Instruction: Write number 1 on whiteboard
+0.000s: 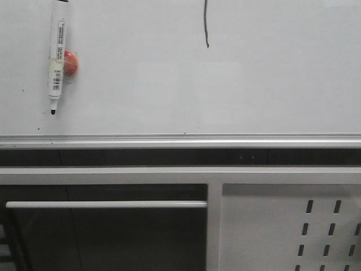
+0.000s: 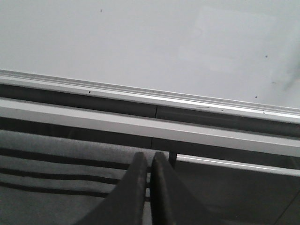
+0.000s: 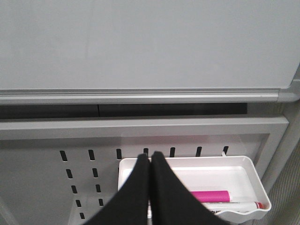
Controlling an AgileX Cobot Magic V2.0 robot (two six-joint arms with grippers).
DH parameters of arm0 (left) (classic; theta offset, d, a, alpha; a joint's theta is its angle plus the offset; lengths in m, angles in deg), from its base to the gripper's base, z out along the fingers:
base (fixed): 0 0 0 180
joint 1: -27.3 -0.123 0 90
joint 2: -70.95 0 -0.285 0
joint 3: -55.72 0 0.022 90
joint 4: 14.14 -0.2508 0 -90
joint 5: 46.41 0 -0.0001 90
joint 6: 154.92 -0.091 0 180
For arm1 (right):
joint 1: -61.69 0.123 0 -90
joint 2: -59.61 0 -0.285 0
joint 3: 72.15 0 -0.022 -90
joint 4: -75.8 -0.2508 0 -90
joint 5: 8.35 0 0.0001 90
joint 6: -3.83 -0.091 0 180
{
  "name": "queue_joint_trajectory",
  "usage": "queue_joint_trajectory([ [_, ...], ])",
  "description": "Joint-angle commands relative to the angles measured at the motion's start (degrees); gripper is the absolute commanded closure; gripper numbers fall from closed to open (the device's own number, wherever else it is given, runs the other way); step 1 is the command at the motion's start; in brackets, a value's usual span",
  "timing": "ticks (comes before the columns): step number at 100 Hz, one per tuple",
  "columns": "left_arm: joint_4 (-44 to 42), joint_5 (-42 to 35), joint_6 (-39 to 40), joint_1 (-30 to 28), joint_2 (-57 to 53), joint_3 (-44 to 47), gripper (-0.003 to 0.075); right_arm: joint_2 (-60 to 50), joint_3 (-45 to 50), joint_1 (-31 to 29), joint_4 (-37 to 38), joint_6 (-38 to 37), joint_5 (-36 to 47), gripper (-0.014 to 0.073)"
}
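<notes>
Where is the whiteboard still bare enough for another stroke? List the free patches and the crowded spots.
On the whiteboard, free patches: the wide stretch between the marker and the number 1; everything right of that stroke; the band above the silver rail. Crowded: upper left, where the marker and a red magnet sit.

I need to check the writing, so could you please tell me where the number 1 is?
In the front view, the number 1 is at the top centre of the whiteboard, well right of the marker.
</notes>
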Motion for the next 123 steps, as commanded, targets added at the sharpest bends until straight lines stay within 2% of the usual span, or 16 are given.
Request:
queue_joint_trajectory([
  [1, -0.93, -2.94, -2.83, 0.98, -1.54, 1.29, 0.0738, -1.29, 1.51, -0.31, -0.61, 0.41, 1.33, 0.0655],
  [123, -1.12, -3.07, -3.72, 0.99, -1.54, 1.29, 0.0738, -1.29, 1.51, -0.31, -0.61, 0.41, 1.33, 0.0655],
])
